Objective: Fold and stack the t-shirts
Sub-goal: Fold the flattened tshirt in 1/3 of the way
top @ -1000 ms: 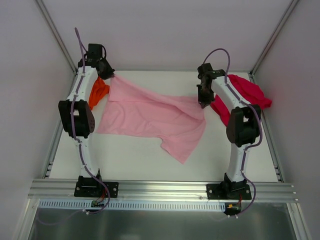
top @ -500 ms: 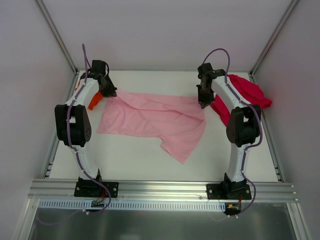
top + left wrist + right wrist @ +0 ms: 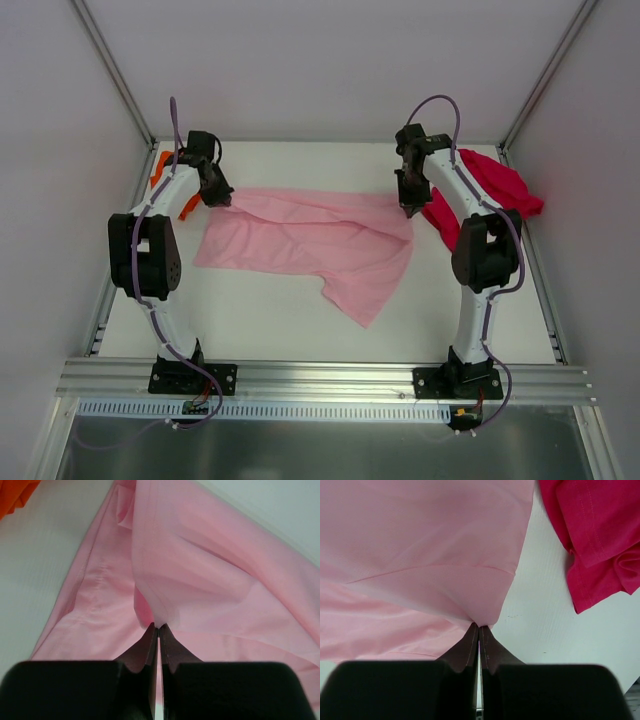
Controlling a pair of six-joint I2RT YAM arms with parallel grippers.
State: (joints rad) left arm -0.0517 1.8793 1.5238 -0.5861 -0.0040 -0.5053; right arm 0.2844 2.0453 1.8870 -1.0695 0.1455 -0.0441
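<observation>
The light pink t-shirt (image 3: 310, 240) lies spread across the middle of the table, partly folded over itself. My left gripper (image 3: 218, 197) is shut on its far-left corner; the wrist view shows the cloth (image 3: 200, 580) pinched at the fingertips (image 3: 158, 626). My right gripper (image 3: 409, 208) is shut on its far-right corner, with the pink cloth (image 3: 430, 570) pinched at the tips (image 3: 478, 626). The orange t-shirt (image 3: 160, 167) is bunched at the far left behind the left arm. The crimson t-shirt (image 3: 495, 185) lies crumpled at the far right and shows in the right wrist view (image 3: 592, 530).
The white table (image 3: 270, 320) is walled at the back and sides by white panels. A metal rail (image 3: 320, 378) runs along the near edge by the arm bases. The orange cloth shows at the left wrist view's top-left corner (image 3: 15, 495).
My left gripper has carried the pink shirt's far-left corner toward the near side, laying that edge lower and uncovering the orange shirt. The right gripper has barely moved.
</observation>
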